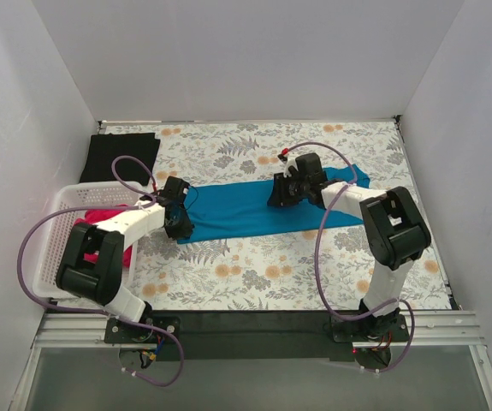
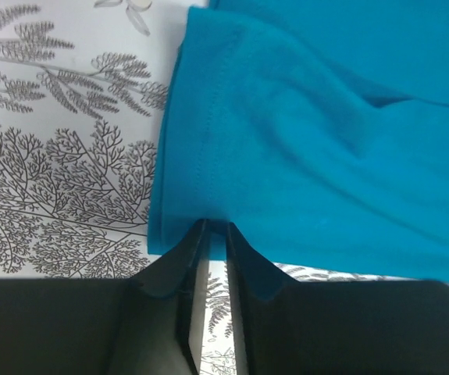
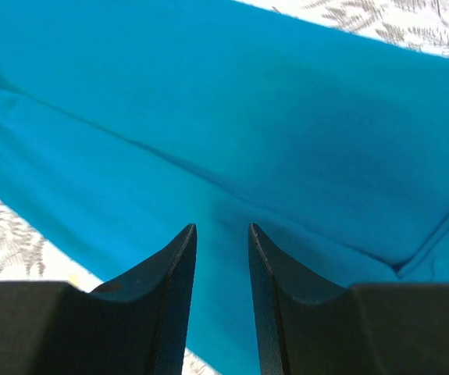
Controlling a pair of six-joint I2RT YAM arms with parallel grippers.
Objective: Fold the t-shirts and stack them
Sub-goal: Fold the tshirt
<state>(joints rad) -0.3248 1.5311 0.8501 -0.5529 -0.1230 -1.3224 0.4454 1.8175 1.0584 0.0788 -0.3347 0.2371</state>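
We judge the task to be in its early middle; the black t-shirt [image 1: 124, 157] lies at the far left corner of the table as a flat dark rectangle, which we read as already folded, though its layers are too small to make out; the magenta t-shirt [image 1: 100, 218] sits bunched inside the white basket [image 1: 61, 224] at the left edge and looks to us not yet dealt with; the teal t-shirt [image 1: 254, 210] is the one in hand, spread as a long band across the middle of the floral table covering [image 1: 254, 265], running from the left arm to the right one, with one lengthwise fold showing and the crosswise folds and the stacking left to do, as far as we can judge. The left pincer [image 2: 215, 228] stands at the band's left end, its tips right at the stitched hem near the cloth's corner; its jaws are drawn close with only a thin slit between them, and we cannot tell whether a bit of the hem is caught there or the tips merely touch the edge. The right pincer [image 3: 222, 228] hangs over the band's right half, well inside its edges; its jaws are parted, the teal cloth showing through the gap beneath them, with a soft crease running towards the tips, and we see nothing clamped between them.
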